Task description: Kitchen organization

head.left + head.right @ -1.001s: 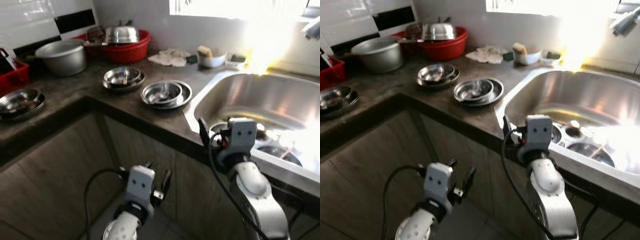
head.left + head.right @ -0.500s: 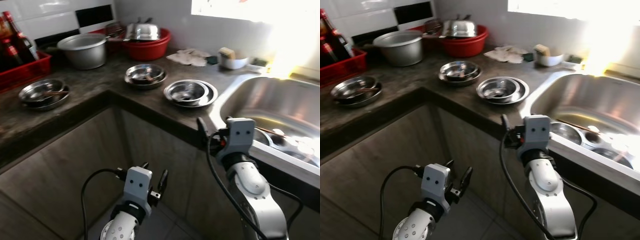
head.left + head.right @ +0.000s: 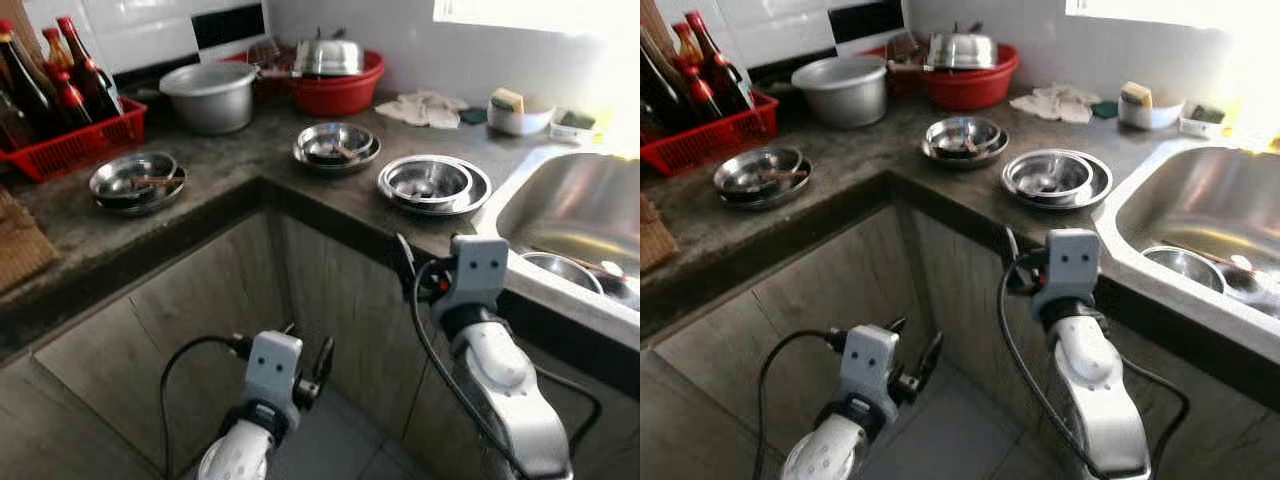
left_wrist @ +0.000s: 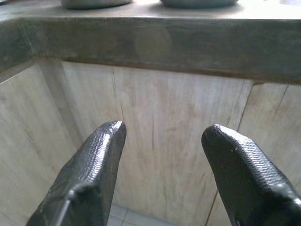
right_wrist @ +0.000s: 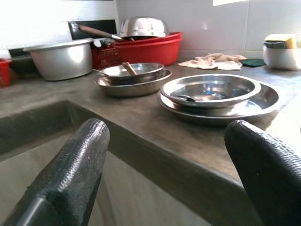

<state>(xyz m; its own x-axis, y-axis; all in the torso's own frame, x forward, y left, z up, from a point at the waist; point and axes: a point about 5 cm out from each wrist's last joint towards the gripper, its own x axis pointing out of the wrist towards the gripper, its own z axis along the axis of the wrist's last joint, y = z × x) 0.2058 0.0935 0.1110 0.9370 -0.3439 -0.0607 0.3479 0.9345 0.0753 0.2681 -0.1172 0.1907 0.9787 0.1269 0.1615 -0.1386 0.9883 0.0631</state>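
Three stacks of steel dishes sit on the dark L-shaped counter (image 3: 250, 165): one near the sink (image 3: 432, 182), one in the middle holding utensils (image 3: 337, 146), and one on the left arm of the counter (image 3: 132, 180). My right gripper (image 5: 164, 141) is open and empty, held at the counter's front edge and facing the stack near the sink (image 5: 218, 96). My left gripper (image 4: 162, 136) hangs low in front of the wooden cabinet doors (image 4: 155, 141), open and holding nothing.
A steel sink (image 3: 585, 215) with dishes in it lies at the right. At the back stand a red basin with a steel lid (image 3: 338, 78), a metal pot (image 3: 210, 95), a cloth (image 3: 427, 106) and a white bowl with a sponge (image 3: 512, 112). A red crate of bottles (image 3: 65, 125) is far left.
The view has swung left and drawn back: the sink has slid toward the right edge and the red crate of bottles has come in. Both arms hold the same pose, grippers still open.
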